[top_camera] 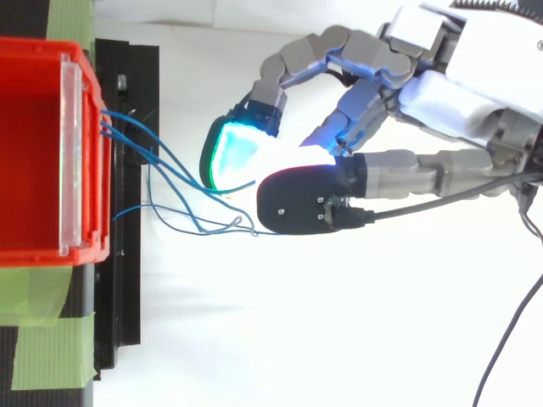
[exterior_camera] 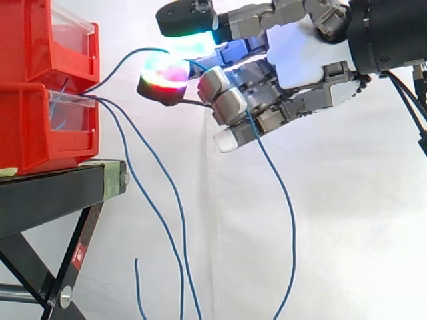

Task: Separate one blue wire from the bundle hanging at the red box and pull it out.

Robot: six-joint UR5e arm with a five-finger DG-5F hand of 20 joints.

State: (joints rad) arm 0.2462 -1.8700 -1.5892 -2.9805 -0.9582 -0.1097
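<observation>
Our robot hand (exterior_camera: 293, 60) has one blue wire (exterior_camera: 292, 227) loose among its parted fingers near the red box (exterior_camera: 40, 127) — the releasing step, we think. Next we move away from the box until it slips free.

A black bench (exterior_camera: 53, 193) on crossed legs (exterior_camera: 73, 260) fills the side view's 8 o'clock corner. On its top stands a lower red bin (exterior_camera: 27, 130), with an upper red bin (exterior_camera: 33, 40) stacked at its 12 o'clock. Green tape (top_camera: 51, 348) lies on the benchtop, at 6 o'clock of the bins seen from above.
</observation>
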